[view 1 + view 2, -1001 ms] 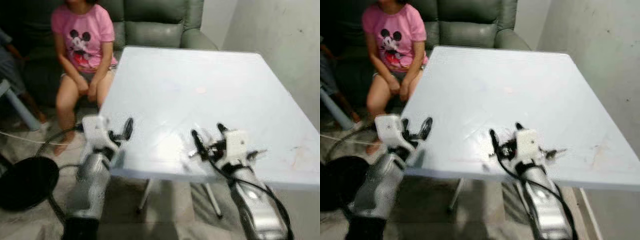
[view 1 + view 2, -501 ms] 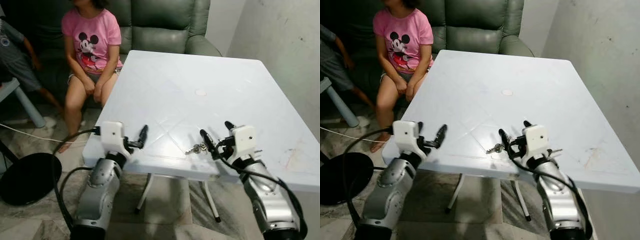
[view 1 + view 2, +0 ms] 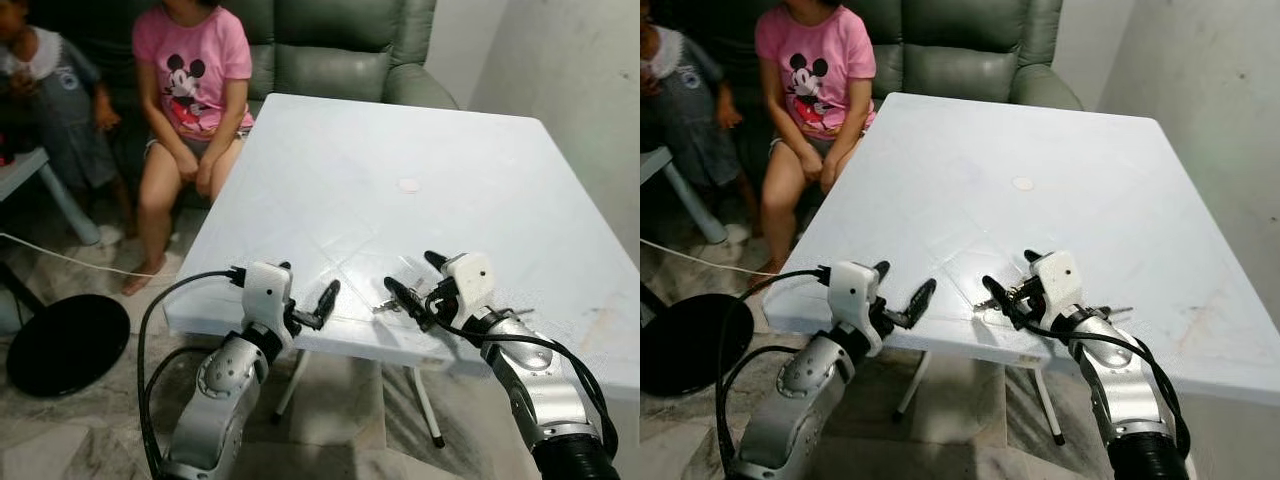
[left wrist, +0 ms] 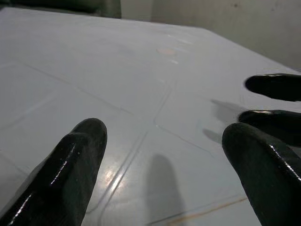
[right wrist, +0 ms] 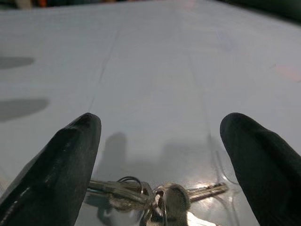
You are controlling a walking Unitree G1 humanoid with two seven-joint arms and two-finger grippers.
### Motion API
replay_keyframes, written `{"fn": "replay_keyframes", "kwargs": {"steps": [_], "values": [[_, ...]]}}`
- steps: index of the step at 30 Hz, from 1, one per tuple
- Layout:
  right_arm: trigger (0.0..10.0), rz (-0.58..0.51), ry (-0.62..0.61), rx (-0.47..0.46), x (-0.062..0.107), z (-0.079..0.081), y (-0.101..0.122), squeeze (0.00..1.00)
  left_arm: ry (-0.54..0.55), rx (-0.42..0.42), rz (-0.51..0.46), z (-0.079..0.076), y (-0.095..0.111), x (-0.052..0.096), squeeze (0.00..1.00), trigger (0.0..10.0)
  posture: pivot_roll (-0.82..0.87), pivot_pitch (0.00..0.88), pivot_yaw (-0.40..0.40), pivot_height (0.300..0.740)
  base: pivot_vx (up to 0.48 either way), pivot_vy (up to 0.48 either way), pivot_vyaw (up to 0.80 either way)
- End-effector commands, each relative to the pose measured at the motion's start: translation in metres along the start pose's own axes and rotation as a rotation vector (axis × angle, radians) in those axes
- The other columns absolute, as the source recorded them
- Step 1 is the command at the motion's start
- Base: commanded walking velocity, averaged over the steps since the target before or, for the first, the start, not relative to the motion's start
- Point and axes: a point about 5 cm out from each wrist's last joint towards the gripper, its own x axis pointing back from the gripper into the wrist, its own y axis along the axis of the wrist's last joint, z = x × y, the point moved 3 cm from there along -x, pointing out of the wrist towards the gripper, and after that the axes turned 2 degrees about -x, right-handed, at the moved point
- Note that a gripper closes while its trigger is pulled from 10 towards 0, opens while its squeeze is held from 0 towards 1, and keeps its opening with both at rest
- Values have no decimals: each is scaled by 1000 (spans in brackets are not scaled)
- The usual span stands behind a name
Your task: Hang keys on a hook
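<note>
A bunch of keys lay flat on the white counter near its front edge, between the two spread fingers of the right claw, which stood open around them without gripping. The left claw hovered over the counter's front edge, its fingers also apart and holding nothing. A person in a pink shirt sat on the green sofa beyond the counter.

The right tool hangs with fingers spread over keys lying on the tabletop.
</note>
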Motion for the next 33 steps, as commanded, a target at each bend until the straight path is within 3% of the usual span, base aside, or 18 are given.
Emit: {"fn": "replay_keyframes", "kwargs": {"steps": [1, 7, 11, 14, 22, 23, 24, 25, 26, 27, 33], "values": [[10000, 12, 2, 6, -1, -5, -2, 0, -16, -10, 5, -5, 1, 1, 0, 10000, 20, 67, -60, 740, 0, 0, 0], [10000, 65, 26, -5, 0, -11, -17, 0, -21, -7, 15, -7, -1, 3, 0, 10000, 20, 67, -60, 740, 0, 0, 0], [10000, 86, 94, -61, 8, -17, -24, 0, -22, -9, 26, -7, -2, 4, 0, 10000, 24, 79, -56, 740, 0, 0, 0], [10000, 16, 68, -134, 13, -32, -17, 0, -18, -3, 27, -7, -2, 5, 0, 10000, 22, 79, -56, 740, 0, 0, 0], [10000, -38, 59, -157, 19, -42, -13, 0, -15, -4, 27, -7, -1, 6, 0, 10000, 21, 81, -53, 740, 0, 0, 0], [8863, -61, 60, -176, 21, -43, -12, 0, -16, -5, 28, -7, -2, 6, 0, 10000, 21, 81, -52, 740, 0, 0, 0], [8863, -71, 61, -178, 22, -44, -11, 0, -16, -6, 28, -7, -2, 6, 0, 10000, 21, 81, -52, 740, 0, 0, 0], [8863, -71, 61, -178, 22, -44, -11, 0, -16, -6, 28, -7, -2, 6, 0, 10000, 21, 81, -52, 740, 0, 0, 0], [9843, -64, 51, -163, 23, -45, -12, 0, -17, -3, 29, -8, -2, 6, 0, 10000, 20, 83, -49, 740, 0, 0, 0], [10000, -67, 58, -157, 25, -46, -11, 0, -18, -4, 30, -8, -2, 7, 0, 10000, 21, 82, -48, 740, 0, 0, 0], [10000, 9, 79, -34, 32, -47, -17, 0, -20, -3, 30, -8, -1, 7, 0, 10000, 20, 82, -47, 740, 0, 0, 0]]}}
